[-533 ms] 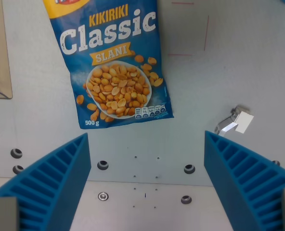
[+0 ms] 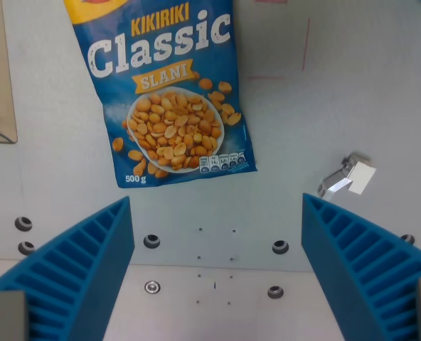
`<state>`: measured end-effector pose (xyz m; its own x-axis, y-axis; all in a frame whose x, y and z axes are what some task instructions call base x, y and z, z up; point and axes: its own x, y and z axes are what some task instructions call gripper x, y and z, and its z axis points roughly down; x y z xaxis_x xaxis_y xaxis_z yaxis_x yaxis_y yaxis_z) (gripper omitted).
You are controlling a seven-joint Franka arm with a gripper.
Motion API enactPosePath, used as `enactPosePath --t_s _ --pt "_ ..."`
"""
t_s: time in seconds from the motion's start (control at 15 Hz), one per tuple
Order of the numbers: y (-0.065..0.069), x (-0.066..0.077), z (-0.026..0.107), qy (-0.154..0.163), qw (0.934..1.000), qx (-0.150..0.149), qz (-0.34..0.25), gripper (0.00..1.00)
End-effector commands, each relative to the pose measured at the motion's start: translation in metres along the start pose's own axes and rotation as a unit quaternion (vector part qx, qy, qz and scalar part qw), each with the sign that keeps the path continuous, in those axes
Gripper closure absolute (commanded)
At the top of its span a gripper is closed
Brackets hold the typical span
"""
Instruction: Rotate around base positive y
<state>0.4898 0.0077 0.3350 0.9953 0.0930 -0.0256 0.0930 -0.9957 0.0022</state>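
Pale grey counter [image 2: 353, 92] fills the wrist view, studded with bolt heads [image 2: 151, 241] nearest the camera. Closest of all, the tool [image 2: 215, 273] has its blue ribbed fingers [image 2: 82, 277] spread wide, gripping nothing. Beyond, a small metal clip [image 2: 347, 177] lies at the wrist view's right. Farthest, the peanut bag [image 2: 166, 89] lies flat, untouched. To rotate well, I judge a slow, even turn best, holding height clear of the counter.
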Motion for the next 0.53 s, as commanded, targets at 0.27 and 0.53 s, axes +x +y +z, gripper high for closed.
enactPosePath --t_s 0.27,0.53 --pt "0.0002 0.0015 -0.0051 -0.071 0.9975 0.007 0.0 0.0" --pt "0.0002 0.0015 -0.0051 -0.097 0.9952 0.009 0.0 0.0"
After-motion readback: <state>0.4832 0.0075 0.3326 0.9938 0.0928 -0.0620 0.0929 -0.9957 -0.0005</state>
